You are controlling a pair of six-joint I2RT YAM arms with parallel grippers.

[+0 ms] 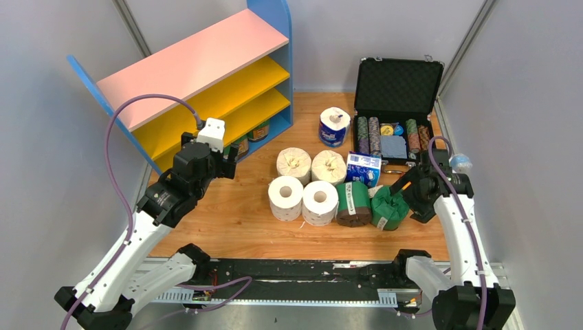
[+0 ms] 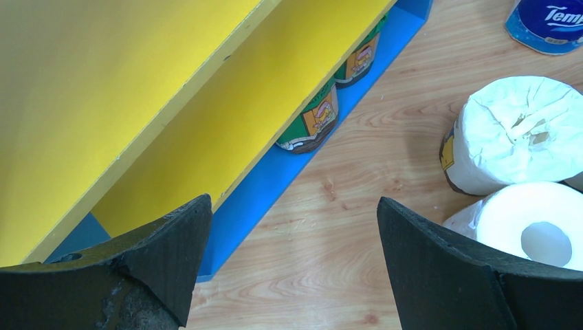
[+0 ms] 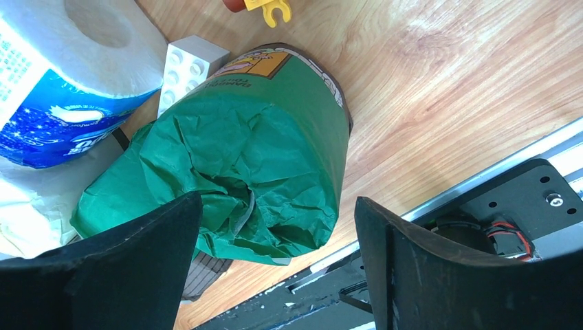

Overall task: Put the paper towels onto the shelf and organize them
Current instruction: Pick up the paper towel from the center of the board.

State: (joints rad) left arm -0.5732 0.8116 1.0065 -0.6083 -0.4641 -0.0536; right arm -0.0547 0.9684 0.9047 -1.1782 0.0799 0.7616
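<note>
The shelf (image 1: 206,75) stands at the back left, and two green-wrapped rolls (image 1: 259,130) sit on its bottom tier (image 2: 275,172). Loose paper towels lie mid-table: two cream-wrapped (image 1: 294,163), two bare white (image 1: 285,196), two green (image 1: 353,203) and two blue-white printed (image 1: 335,126). My left gripper (image 1: 229,163) (image 2: 292,206) hangs open over bare wood just in front of the bottom tier. My right gripper (image 1: 407,189) (image 3: 278,199) is open, with its fingers on either side of the near end of a crumpled green roll (image 3: 247,144) and not pressing on it.
An open black case (image 1: 399,86) holding poker chip stacks (image 1: 375,134) sits at the back right. A white toy brick (image 3: 189,65) and a yellow clip (image 3: 269,8) lie beside the green roll. The black rail (image 1: 295,268) runs along the table's near edge.
</note>
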